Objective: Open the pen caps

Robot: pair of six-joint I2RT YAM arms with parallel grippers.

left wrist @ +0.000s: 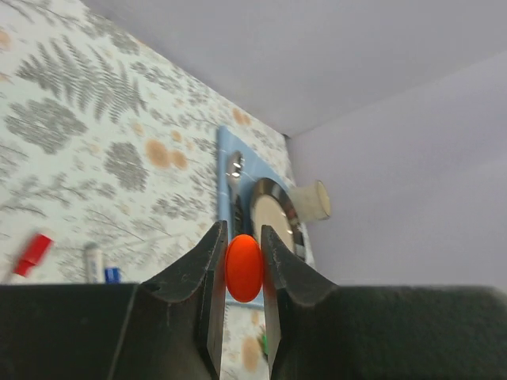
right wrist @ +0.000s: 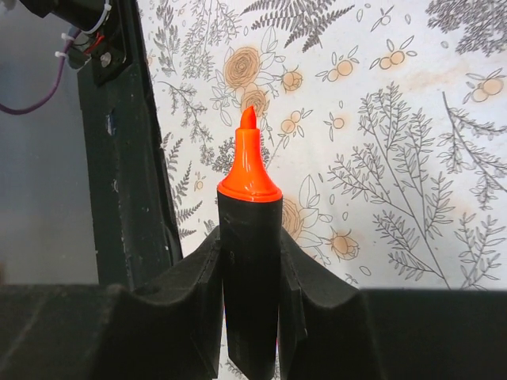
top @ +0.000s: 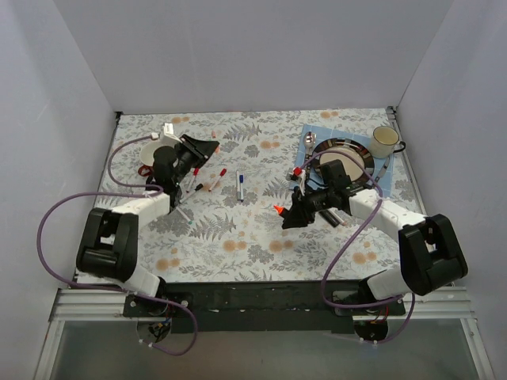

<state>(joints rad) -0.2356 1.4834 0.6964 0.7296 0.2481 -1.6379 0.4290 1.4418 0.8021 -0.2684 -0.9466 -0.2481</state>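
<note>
**Arm pose.** I have both arms out over the fern-printed cloth (top: 238,237). My left arm (top: 131,210) reaches forward along the left side, with its wrist turned toward the middle. My right arm (top: 380,210) folds inward and points left, toward the centre of the cloth. The two grippers are well apart.

**Left gripper** (left wrist: 242,237). The jaws are clenched on one orange cap (left wrist: 244,269), pinched between the two fingertips. The cap is off its marker, which is in the other gripper.

**Right gripper** (right wrist: 249,247). The jaws grasp one black marker (right wrist: 249,214) by the barrel. Its orange nib (right wrist: 248,127) is bare and sticks out past the fingertips, above the cloth. The dark front rail (right wrist: 119,198) runs down the left of that wrist view.

**Count, cloth between the arms.** I count at least four slim white pens (top: 181,209) lying loose. One is a red-capped pen (top: 221,174) and one is a blue-ended pen (top: 240,188). Both lie flat, near each other but not touching. Further pens close to the plate are too small for me to count with confidence.

**Count, far right corner.** There is one blue mat (top: 313,131), one plate (top: 329,146) on the mat, one spoon (top: 309,141) just beside the plate's left rim, and one cup (top: 386,141) to the plate's right.
</note>
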